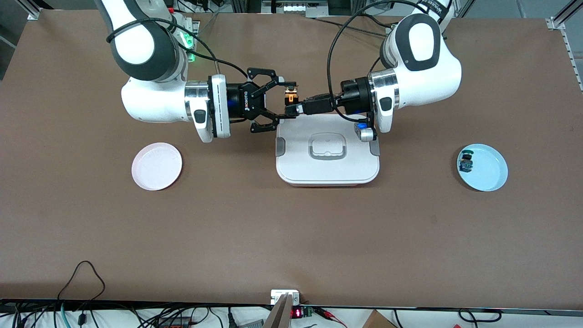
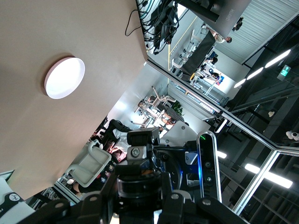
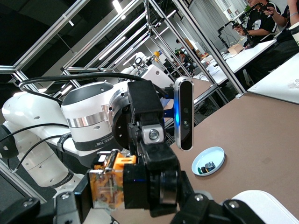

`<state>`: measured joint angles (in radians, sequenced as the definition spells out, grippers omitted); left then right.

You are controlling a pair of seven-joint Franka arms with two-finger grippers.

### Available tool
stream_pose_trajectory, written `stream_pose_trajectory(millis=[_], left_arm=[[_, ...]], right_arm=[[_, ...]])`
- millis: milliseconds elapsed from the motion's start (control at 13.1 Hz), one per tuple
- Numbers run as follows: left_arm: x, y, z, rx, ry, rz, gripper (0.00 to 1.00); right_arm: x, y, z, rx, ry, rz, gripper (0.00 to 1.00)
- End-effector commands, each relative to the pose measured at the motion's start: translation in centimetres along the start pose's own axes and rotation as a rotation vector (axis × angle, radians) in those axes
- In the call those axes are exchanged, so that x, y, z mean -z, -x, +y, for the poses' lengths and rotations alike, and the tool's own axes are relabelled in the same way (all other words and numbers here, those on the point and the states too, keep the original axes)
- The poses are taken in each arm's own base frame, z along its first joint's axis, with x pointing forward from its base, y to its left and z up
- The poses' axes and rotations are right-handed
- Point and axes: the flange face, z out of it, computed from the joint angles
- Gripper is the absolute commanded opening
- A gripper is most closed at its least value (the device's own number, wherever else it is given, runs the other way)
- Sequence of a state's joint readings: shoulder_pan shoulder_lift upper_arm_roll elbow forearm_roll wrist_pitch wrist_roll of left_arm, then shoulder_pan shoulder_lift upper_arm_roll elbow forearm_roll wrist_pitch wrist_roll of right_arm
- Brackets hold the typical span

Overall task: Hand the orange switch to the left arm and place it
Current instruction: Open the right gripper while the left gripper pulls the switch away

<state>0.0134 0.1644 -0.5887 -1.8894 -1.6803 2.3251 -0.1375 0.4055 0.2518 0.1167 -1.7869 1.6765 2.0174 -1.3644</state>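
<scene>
While both arms are meeting above the bench, the scene is reading like this:

Bench [image 1: 291, 237]: brown, carrying the box and two plates.

Right arm: reaching in from the 10 o'clock corner of the front view, its forearm lying level.

Left arm: reaching in from about 1 o'clock, also lying level, so the two wrists are facing each other.

Box [image 1: 328, 155]: white with grey side clips, sitting at the middle of the bench and just below the meeting point in the front view; both hands are hanging over its edge toward the robots' bases.

Pink plate [image 1: 156, 166]: lying toward the right arm's end of the bench, at 9 o'clock from the box.

Blue plate [image 1: 482, 167]: lying toward the left arm's end, at 3 o'clock from the box, holding a small blue-bodied part [image 1: 466, 162].

Right gripper [image 1: 291, 100]: its fingers are standing spread, one tip above the switch and one below it, not closing on it.

Left gripper [image 1: 291, 107]: its fingers are pinching the switch, as the right wrist view is showing up close.

Orange switch [image 1: 290, 96]: being held in the air between the two grippers, at 11 o'clock from the box's lid handle, clear of the box.
</scene>
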Motion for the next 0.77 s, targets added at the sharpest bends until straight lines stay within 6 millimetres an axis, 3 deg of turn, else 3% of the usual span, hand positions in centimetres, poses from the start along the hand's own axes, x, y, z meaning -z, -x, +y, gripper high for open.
stream_pose_trajectory(millis=[0,306,459,536,689], left_arm=[[1.7,-0.5,1.3,-0.010,0.032,0.023,0.00],[2.7,-0.6,0.7,-0.031,-0.006,0.024,0.00],[4.9,-1.4,1.2,-0.097,-0.073,0.029,0.00],[6.4,-2.3,0.9,-0.114,-0.116,0.018,0.00],[11.8,-4.0,0.3,-0.136,-0.197,0.012,0.00]], right_arm=[[-0.3,-0.1,-0.9,-0.031,0.000,0.001,1.00],[-0.3,-0.3,-1.1,-0.036,-0.001,0.003,1.00],[-0.3,-0.3,-1.1,-0.036,-0.001,0.003,1.00],[-0.2,-0.4,-1.0,-0.038,0.002,0.004,1.00],[0.7,-0.8,-0.7,-0.037,0.014,0.014,1.00]])
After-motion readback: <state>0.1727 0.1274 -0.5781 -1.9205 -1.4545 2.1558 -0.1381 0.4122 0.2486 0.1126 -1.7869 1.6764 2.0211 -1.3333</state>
